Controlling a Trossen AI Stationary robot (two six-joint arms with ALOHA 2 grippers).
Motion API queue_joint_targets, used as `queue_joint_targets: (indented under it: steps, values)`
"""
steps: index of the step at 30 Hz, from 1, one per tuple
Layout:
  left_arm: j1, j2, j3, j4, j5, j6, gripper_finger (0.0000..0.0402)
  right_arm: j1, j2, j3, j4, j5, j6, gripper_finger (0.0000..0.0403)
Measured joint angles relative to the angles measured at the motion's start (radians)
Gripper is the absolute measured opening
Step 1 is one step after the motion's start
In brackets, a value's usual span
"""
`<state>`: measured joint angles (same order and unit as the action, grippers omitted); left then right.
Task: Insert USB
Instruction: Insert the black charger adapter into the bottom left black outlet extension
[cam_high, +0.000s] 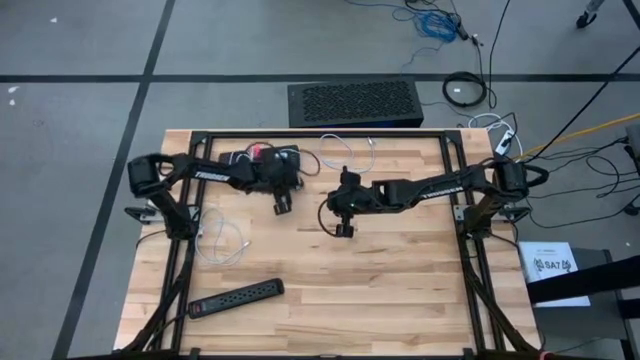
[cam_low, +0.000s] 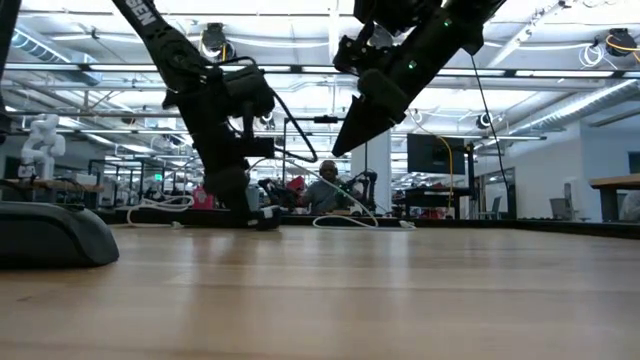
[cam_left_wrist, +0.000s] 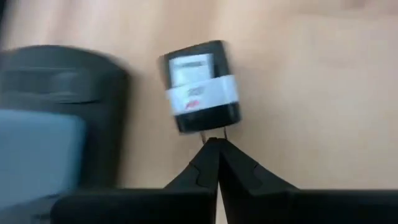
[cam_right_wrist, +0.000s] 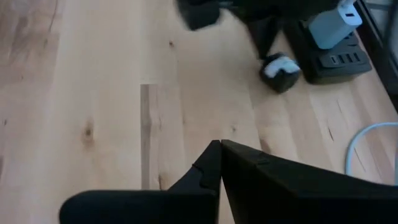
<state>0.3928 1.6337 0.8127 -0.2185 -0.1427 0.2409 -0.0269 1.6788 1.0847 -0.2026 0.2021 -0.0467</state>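
Black-and-white USB plug block (cam_left_wrist: 201, 87) is held in the left tool's tips just above the bench, near the dark hub (cam_high: 262, 160) at the far left of the bench. Left tool is pinched tight, tips meeting on what looks like a thin prong or wire at the block's near end. Right tool (cam_right_wrist: 217, 158) is closed on nothing, raised over mid-bench.

Risks: grip on so thin a piece could slip or let the block swing, so the plug meets the port crooked and jams. Hub could slide if pushed, nothing pins it. White cables (cam_high: 222, 240) nearby could snag the left arm.

Orientation: in the left wrist view the block's long axis runs roughly in line with the tool, slightly tilted, labelled end pointing away. Which end carries the connector, cannot tell.
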Motion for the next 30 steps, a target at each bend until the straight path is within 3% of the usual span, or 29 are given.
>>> queue_joint_targets:
  steps: [6,13,24,30]
  values:
    - [-0.133,0.0,0.0,-0.011,0.065,-0.1,0.001,0.002,0.0,0.0,-0.048,-0.066,0.001,0.0]
    - [-0.277,-0.031,-0.001,-0.015,0.035,-0.143,0.001,0.009,0.0,0.0,-0.096,-0.102,0.01,0.0]
    - [-0.303,-0.23,0.002,-0.028,0.042,-0.178,0.0011,0.016,0.0,0.0,-0.115,-0.104,0.019,0.0]
    - [-0.31,-0.226,0.047,-0.02,0.175,-0.005,0.0031,0.016,-0.003,0.0,-0.193,-0.116,0.002,0.0]
